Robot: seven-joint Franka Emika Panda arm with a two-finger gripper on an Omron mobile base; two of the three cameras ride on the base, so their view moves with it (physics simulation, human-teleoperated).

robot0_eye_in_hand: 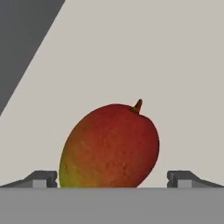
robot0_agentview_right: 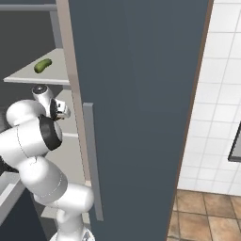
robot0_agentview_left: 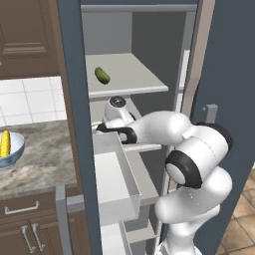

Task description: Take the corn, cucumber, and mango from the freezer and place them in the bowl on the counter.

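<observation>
Freezer (robot0_agentview_left: 74,99), tall and blue-grey, door swung open, pale grey shelves and a white drawer (robot0_agentview_left: 117,184) pulled out inside. Counter (robot0_agentview_left: 42,154) left of freezer, marbled grey-brown. Bowl (robot0_agentview_left: 12,152) on that counter, glossy pale blue, holding yellow corn (robot0_agentview_left: 5,143). Mango (robot0_eye_in_hand: 111,146) inside freezer on pale floor, red-orange fading yellow-green, stubby stem, between spread-wide fingertips of gripper (robot0_eye_in_hand: 112,179). Cucumber (robot0_agentview_left: 102,75) on freezer's upper shelf, dark green, oblong.

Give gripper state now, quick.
Gripper: open, fingers either side of the mango, not closed on it.
</observation>
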